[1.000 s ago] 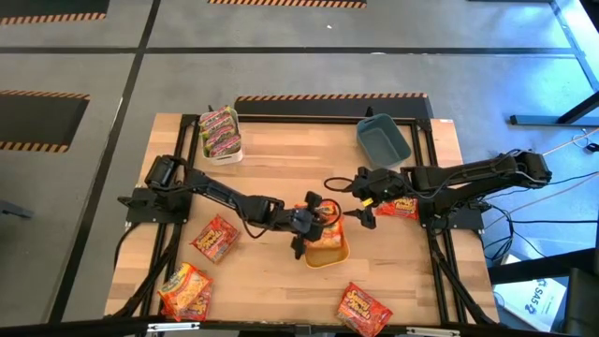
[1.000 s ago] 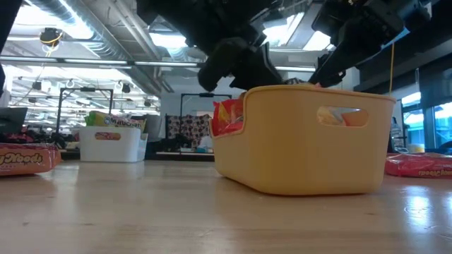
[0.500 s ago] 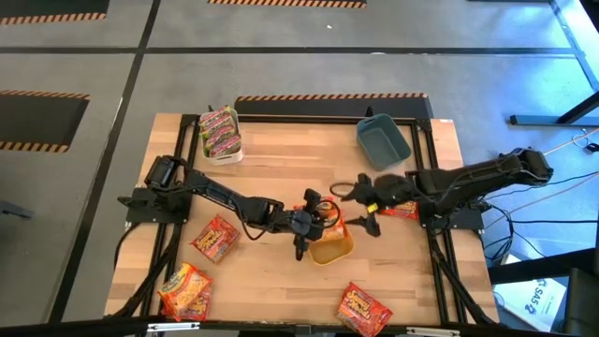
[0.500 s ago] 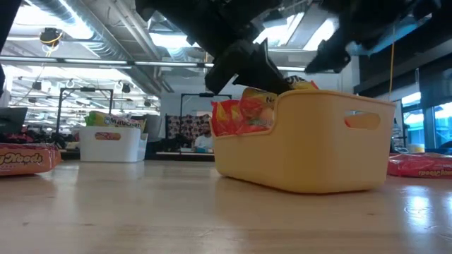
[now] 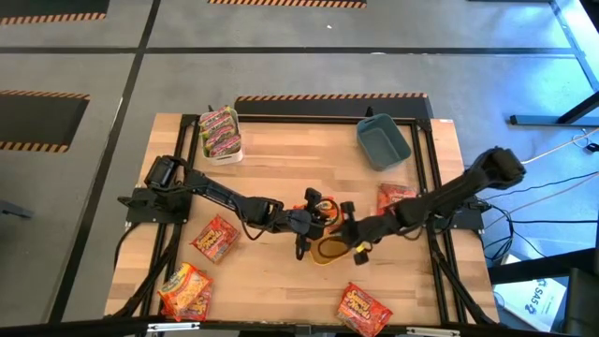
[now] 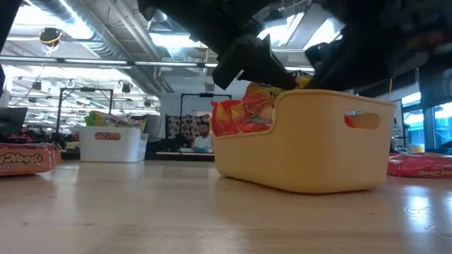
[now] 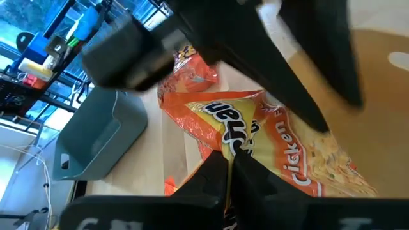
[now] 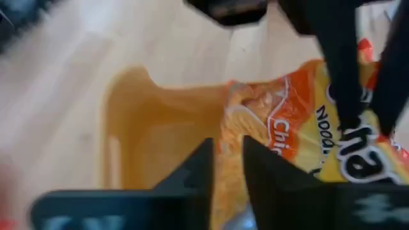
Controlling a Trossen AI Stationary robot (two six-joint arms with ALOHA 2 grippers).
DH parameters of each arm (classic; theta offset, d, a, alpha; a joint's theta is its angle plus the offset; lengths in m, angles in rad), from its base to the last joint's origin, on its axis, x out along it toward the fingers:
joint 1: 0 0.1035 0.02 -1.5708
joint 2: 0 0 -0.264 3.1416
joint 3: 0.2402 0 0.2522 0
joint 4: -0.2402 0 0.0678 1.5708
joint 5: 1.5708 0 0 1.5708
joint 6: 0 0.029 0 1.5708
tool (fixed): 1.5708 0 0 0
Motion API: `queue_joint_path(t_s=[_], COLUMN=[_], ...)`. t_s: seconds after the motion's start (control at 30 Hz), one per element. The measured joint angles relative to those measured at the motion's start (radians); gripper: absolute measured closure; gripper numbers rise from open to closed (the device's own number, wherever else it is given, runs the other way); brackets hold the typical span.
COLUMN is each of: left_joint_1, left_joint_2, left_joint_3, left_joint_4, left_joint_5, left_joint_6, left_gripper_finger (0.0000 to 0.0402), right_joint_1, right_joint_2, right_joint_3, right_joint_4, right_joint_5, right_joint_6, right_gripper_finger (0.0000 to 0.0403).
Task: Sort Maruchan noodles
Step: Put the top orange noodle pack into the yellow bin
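Handover at yellow bin: right arm now at the bin, left tool clamped on an orange packet

Change: a second ago the right tool [image 5: 351,241] hung wide open just right of the yellow bin, beside a red packet [image 5: 394,197]. It has since moved in to the yellow bin [image 5: 325,251] at the table's middle, and its fingers have drawn almost together at the bin's rim; the frames do not settle whether they pinch the rim or the packet's edge. The bin has stayed about where it was. The left tool [image 5: 301,225] has closed fully on the orange-yellow packet [image 7: 255,137], which sits partly inside the bin and stands above its wall in the low view.

Meaning: in my judgement the orange kind is being seated in its bin, with the right arm steadying or assisting.

Pose: the left arm reaches in from the left edge, stretched low across the table. The right arm is extended far from the right edge, tool meeting the left one over the bin.

Remaining: the white bin [image 5: 221,134] at the back-left holds green-pink packets; the blue bin [image 5: 382,141] stands back-right. Loose packets lie left of centre [image 5: 214,239], front-left [image 5: 184,290] and at the front edge [image 5: 361,311]
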Motion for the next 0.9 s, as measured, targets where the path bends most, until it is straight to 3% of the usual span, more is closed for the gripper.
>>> queue_joint_path(t_s=[0.13, 0.4, 0.6, 0.9], left_joint_1=[0.0, -0.007, -0.013, 0.005], left_joint_2=[0.0, 0.0, 0.007, 0.04], left_joint_3=[0.0, 0.0, 0.0, 0.002], left_joint_4=[0.0, 0.027, 0.034, 0.016], left_joint_5=[0.0, 0.024, 0.148, 0.17], left_joint_6=[0.0, -0.005, -0.055, -0.088], left_gripper_finger=[0.0393, 0.0392, 0.0396, 0.0385], right_joint_1=[0.001, 0.001, 0.002, 0.001], right_joint_2=[0.051, 0.087, 0.087, 0.087], right_joint_3=[0.0, 0.002, 0.002, 0.001], right_joint_4=[0.031, 0.003, -0.025, -0.064], right_joint_5=[0.049, 0.088, 0.092, 0.091], right_joint_6=[-0.12, -0.22, -0.255, -0.253], right_gripper_finger=[0.0396, 0.0384, 0.0401, 0.0399])
